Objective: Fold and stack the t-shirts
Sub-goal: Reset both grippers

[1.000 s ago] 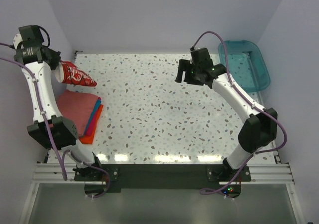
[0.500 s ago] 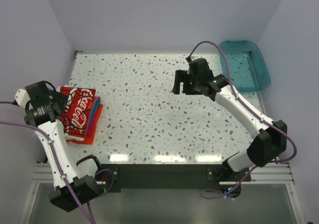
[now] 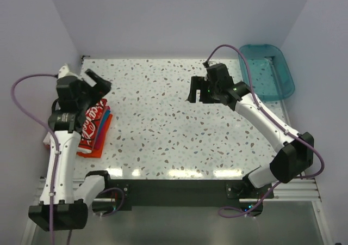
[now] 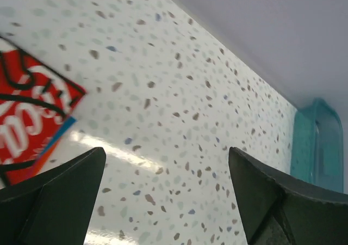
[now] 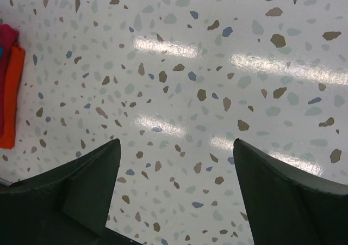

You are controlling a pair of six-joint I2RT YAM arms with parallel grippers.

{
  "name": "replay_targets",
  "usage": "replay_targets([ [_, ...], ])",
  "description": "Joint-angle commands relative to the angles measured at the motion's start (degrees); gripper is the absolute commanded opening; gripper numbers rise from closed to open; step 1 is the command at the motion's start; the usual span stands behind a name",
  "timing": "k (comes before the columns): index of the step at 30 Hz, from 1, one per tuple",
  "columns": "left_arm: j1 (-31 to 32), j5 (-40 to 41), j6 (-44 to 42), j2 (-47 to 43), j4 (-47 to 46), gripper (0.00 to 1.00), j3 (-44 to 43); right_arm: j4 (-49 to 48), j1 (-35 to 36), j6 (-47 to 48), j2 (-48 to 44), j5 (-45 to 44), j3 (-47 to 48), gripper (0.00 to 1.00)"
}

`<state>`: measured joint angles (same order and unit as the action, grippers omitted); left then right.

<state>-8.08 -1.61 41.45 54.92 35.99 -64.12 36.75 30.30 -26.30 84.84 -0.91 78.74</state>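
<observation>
Nearest, by the left edge of the white speckled counter (image 3: 163, 125), the folded t-shirts are sitting in one pile. The red cotton tee with the white lettered print (image 3: 92, 122) is lying on top. The orange-red tee (image 3: 102, 139) and a thin edge of the blue tee (image 4: 54, 139) are peeking out beneath it on the right side. I cannot pick out a salmon-pink one from these views.

Just over the pile's far end, the left gripper (image 3: 92, 86) is hovering, its jaws spread wide and carrying nothing. Farther in, over the bare middle of the counter and well apart from the pile, the right gripper (image 3: 200, 92) is hanging with its jaws likewise parted and empty.

At the far right corner, the teal translucent plastic tub (image 3: 266, 68) is standing; I cannot make out any cloth inside it.

No loose tee is lying on the counter, so folding and stacking are looking essentially complete. At most, the staggered edges of the pile may be needing squaring.
</observation>
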Motion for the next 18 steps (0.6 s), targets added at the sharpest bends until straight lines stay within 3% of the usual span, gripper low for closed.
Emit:
replay_targets([
  [1, 15.0, 6.1, 0.6, 4.6, -12.4, 1.0, 0.9, -1.9, -0.2, 0.5, -3.9, 0.1, 1.5, 0.88],
  [2, 22.5, 7.7, -0.2, 6.2, -13.7, 1.0, 0.7, -2.4, -0.1, 0.5, -4.3, -0.1, 1.2, 0.88],
  [5, 36.1, 13.9, -2.9, 12.8, -16.5, 1.0, -1.3, -3.5, 0.0, 1.2, -6.6, -2.2, -0.9, 0.88],
  [8, 42.9, 13.7, -4.7, 18.5, -18.9, 1.0, -2.3, -5.4, -0.1, 1.6, -9.5, -2.8, -4.0, 0.88],
  [13, 45.8, 8.6, -7.2, 19.8, -24.8, 1.0, 2.2, -7.0, -0.1, 2.0, -14.3, -5.9, -10.4, 0.89],
  [18, 46.0, 7.4, -8.3, 18.7, -23.0, 1.0, 4.6, -9.4, -0.1, 3.1, -20.1, -8.2, -16.1, 0.91],
])
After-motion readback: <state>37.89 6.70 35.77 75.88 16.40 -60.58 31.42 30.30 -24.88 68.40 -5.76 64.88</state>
